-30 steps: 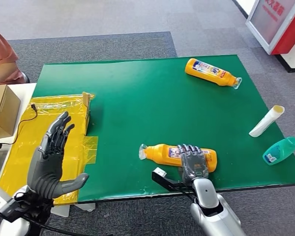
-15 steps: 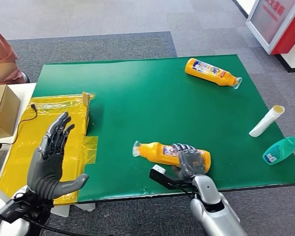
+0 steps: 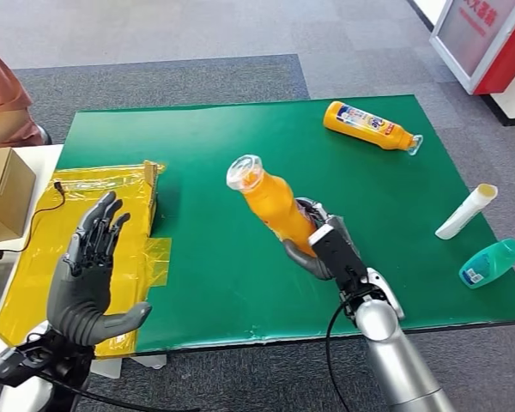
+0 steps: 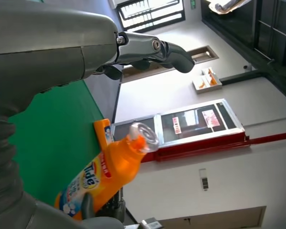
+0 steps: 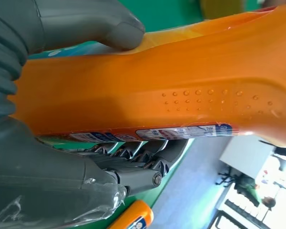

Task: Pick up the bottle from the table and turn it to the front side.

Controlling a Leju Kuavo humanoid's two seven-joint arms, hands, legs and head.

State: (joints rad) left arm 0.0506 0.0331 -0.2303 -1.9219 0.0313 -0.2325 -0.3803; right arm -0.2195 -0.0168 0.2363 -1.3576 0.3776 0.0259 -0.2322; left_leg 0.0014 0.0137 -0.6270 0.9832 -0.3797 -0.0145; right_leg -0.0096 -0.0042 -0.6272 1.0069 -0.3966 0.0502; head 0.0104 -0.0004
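While right hand (image 3: 319, 245) grips orange bottle (image 3: 272, 204), second orange bottle (image 3: 370, 126) lies beyond.

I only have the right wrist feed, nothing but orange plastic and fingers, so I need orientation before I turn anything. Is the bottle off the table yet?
Observer: Yes. In the head view the right hand holds the orange bottle up over the green table, tilted.
Operator: Where does the cap end point?
Observer: Up and toward the robot's left; the clear cap is the highest part.
Operator: Is the label visible anywhere?
Observer: The left wrist view shows printed label on the bottle's lower body.
Operator: And the left hand?
Observer: The left hand is open, raised over the yellow sheet.
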